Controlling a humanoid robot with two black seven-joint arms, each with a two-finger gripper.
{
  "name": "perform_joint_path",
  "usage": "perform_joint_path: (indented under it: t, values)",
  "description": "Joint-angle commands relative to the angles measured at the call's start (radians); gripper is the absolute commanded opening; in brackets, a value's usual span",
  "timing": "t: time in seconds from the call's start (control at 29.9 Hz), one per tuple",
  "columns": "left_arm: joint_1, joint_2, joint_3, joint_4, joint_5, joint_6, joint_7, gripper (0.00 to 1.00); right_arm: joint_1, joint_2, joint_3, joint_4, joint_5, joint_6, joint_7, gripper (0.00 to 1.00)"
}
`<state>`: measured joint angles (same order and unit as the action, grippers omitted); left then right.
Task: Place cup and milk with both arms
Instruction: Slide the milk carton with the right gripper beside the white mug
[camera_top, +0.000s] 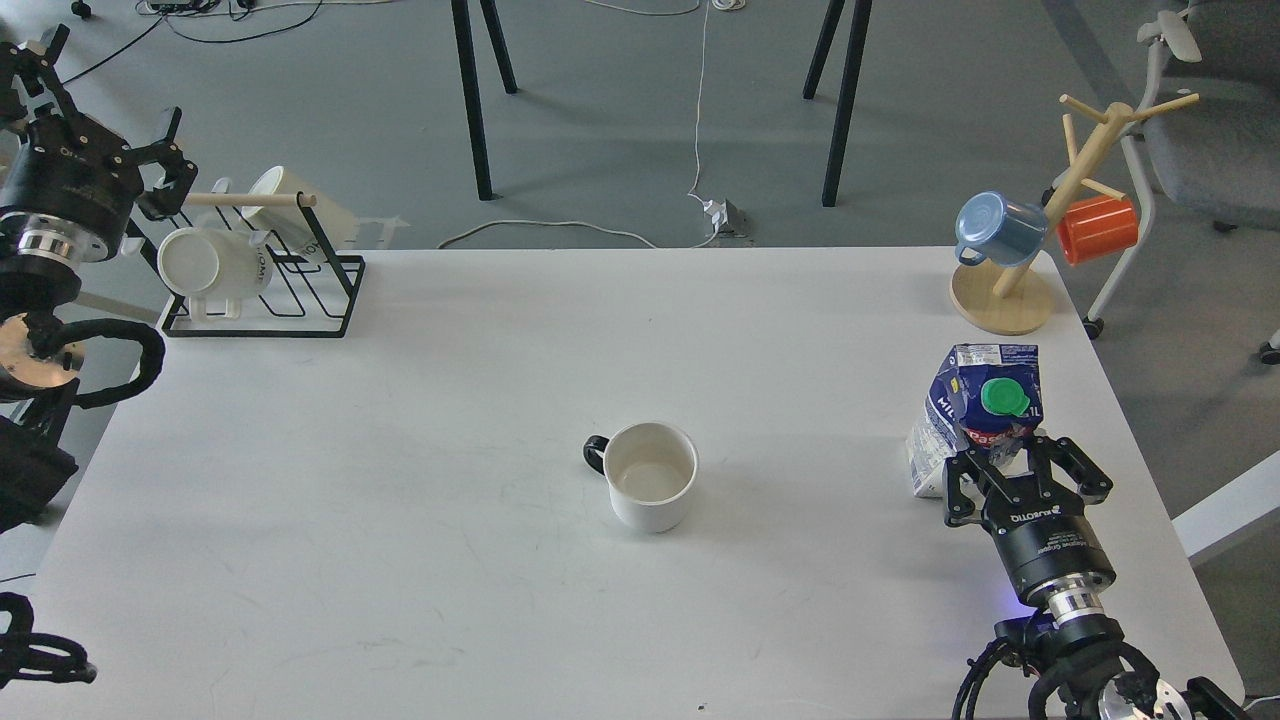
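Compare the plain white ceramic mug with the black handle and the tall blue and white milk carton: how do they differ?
The white ceramic mug is short, round and open-topped; the blue and white milk carton is taller, boxy and closed by a green screw cap. The mug stands free mid-table, while the carton stands near the right edge with the right gripper at it. Both stand upright on the white table.

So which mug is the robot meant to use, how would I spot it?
Start at the white table and look to its middle: the cup stands there alone and upright, away from both racks. It is plain white with a small black handle, unlike the lettered cream mugs on the wire rack or the blue cup and orange cup on the wooden tree.
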<state>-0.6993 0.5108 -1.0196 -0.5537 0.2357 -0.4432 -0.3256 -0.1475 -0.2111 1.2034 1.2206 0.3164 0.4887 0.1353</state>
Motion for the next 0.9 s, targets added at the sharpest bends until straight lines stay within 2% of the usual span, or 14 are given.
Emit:
perform_joint_path:
  t: [0.0, 0.13, 0.23, 0.5, 0.87]
  values:
    - [0.000, 0.000, 0.000, 0.000, 0.001, 0.001, 0.000, 1.00, -0.030, -0.001, -0.007, 0.057, 0.001, 0.000, -0.002, 0.45]
    - [0.000, 0.000, 0.000, 0.000, 0.001, 0.003, 0.000, 1.00, -0.063, -0.001, -0.028, 0.163, -0.005, 0.000, -0.006, 0.45]
    - [0.000, 0.000, 0.000, 0.000, 0.001, 0.003, 0.000, 1.00, -0.050, 0.010, -0.103, 0.189, -0.011, 0.000, -0.005, 0.45]
    - [0.010, 0.003, 0.000, 0.000, 0.001, 0.003, -0.001, 1.00, 0.006, 0.206, -0.237, 0.077, -0.177, 0.000, -0.008, 0.46]
    - [0.017, 0.005, 0.001, 0.001, 0.002, -0.005, -0.003, 1.00, 0.039, 0.211, -0.258, 0.008, -0.192, 0.000, -0.010, 0.47]
